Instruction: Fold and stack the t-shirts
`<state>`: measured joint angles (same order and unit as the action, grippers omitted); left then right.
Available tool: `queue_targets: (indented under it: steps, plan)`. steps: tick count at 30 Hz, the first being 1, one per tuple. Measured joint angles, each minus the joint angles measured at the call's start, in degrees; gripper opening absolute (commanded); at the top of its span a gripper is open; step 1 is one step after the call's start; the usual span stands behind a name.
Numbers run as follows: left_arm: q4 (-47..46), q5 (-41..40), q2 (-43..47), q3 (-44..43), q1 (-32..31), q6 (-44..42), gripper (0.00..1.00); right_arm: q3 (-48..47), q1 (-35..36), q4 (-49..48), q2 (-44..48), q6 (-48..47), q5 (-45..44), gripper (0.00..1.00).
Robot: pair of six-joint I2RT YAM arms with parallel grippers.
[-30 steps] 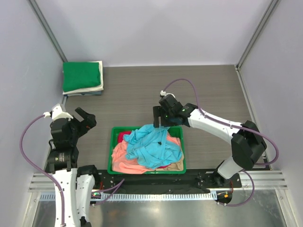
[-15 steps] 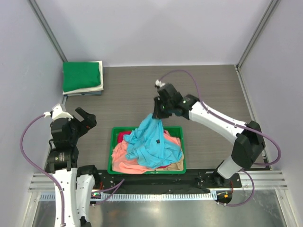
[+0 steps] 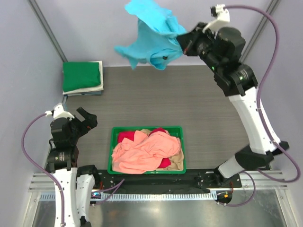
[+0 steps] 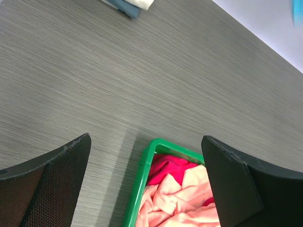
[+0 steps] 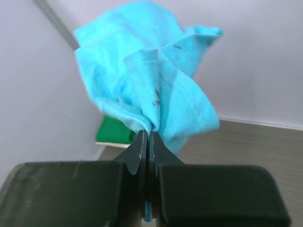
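A sky-blue t-shirt (image 3: pixel 151 40) (image 5: pixel 151 80) hangs bunched high above the back of the table, and my right gripper (image 3: pixel 183 45) (image 5: pixel 149 135) is shut on a fold of it. In the green bin (image 3: pixel 110 151) near the front lie a salmon-pink t-shirt (image 3: pixel 147 151) (image 4: pixel 184 198), a red one (image 3: pixel 125 136) (image 4: pixel 170 165) and a tan one (image 3: pixel 176 163). A folded green t-shirt (image 3: pixel 81 75) tops a stack at the back left, with a cream one (image 3: pixel 97 89) beneath it. My left gripper (image 3: pixel 76 118) (image 4: pixel 146 141) is open and holds nothing, left of the bin.
The bin's green rim (image 4: pixel 142 175) lies to the right of my left fingers and well below them. Grey walls close in the table at the back and both sides, with a metal post (image 3: pixel 47 28) in the back left corner. Bare wood-grain table (image 3: pixel 156 94) lies between stack and bin.
The right gripper shut on the blue t-shirt in the bin, then swung up and back, lifting it clear. The pink shirt now lies uncovered. The left arm stayed still.
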<state>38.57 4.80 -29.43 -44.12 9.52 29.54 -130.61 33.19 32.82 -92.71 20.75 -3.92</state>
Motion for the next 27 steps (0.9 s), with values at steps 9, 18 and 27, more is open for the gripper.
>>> queue_targets:
  steps: [9,18,27]
  plan:
    - [-0.09,0.61,-0.74,0.0,0.04,0.0,1.0,59.71,-11.63,-8.0,9.16,8.59,2.05,0.88]
    - [-0.13,2.49,-2.45,0.0,0.04,-0.22,1.0,79.84,-13.79,-2.34,9.9,11.63,6.14,0.88]
    - [-0.13,4.11,-4.85,0.0,0.07,-0.28,1.0,91.67,-6.43,-6.84,22.91,16.61,11.17,0.86]
